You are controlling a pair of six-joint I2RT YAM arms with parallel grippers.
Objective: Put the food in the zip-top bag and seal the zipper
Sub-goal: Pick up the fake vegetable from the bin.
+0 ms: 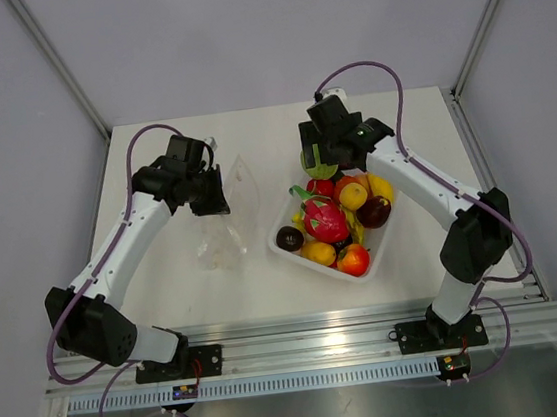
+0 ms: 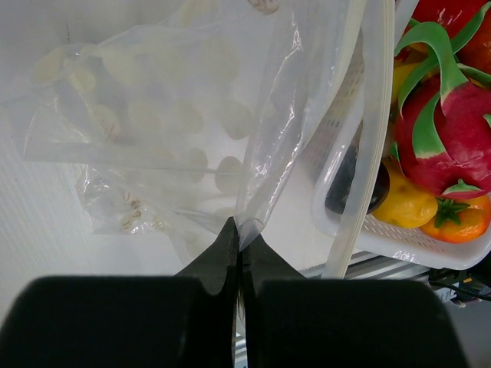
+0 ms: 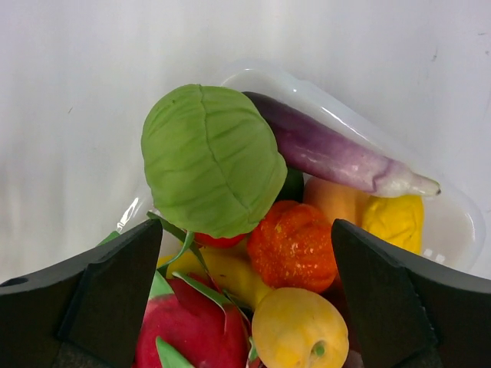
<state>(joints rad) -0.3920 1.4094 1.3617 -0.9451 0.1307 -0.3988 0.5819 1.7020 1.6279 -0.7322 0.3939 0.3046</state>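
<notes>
- The left tool is clenched on a thin edge of the zip-top bag. Its two black fingers press flat together with the plastic between them.
- The bag sits just to the left of the white tray, partly lifted off the bench and crumpled. No food shows inside it.
- The zipper hangs as a clear strip on the side of the bag nearest the tray.
- The right tool is released, with its fingers spread wide. It hovers over the far end of the tray and holds nothing.
- All the food sits piled in the tray. The green cabbage is on top at the far end, with the purple eggplant beside it. The pink dragon fruit fills the middle.
- The step now looks like picking one piece. The cabbage seems the easy choice, since it is on top and right between the open fingers.
- To do it well, the right tool should come straight down and close on the middle of the cabbage. It is round and big, so it could slip out.
- The left tool should hold the bag mouth up and wide toward the tray, or the food may miss it.
- No words or brand names can be read anywhere. The bag shows pale round spots and small brownish print marks.
</notes>
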